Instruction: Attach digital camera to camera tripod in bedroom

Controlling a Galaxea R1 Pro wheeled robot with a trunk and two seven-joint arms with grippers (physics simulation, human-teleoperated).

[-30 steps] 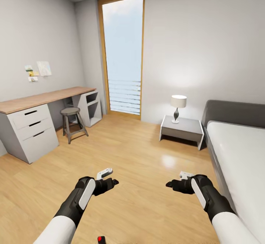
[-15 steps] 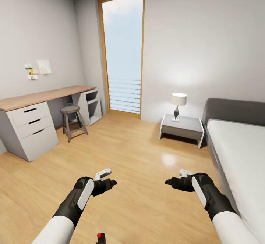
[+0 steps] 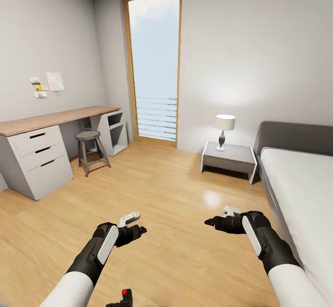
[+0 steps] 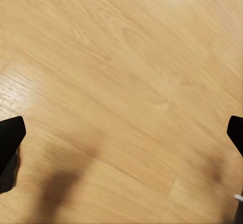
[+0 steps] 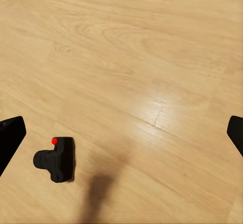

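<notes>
Though cut off by the head view's lower edge, the digital camera point(image 3: 124, 297) lies on the wood floor point(image 3: 175, 196) below both arms; both jaws stand spread, empty; stool point(image 3: 89, 152) stands beside the worktop point(image 3: 51, 119), nightstand point(image 3: 230, 158) with lamp point(image 3: 224, 131) beside the bed point(image 3: 300, 187).

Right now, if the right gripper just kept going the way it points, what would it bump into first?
Most likely the bare wooden floor. The right gripper looks down at the planks with its fingers spread wide. The digital camera lies off to one side of that line, so it would probably be missed.
</notes>
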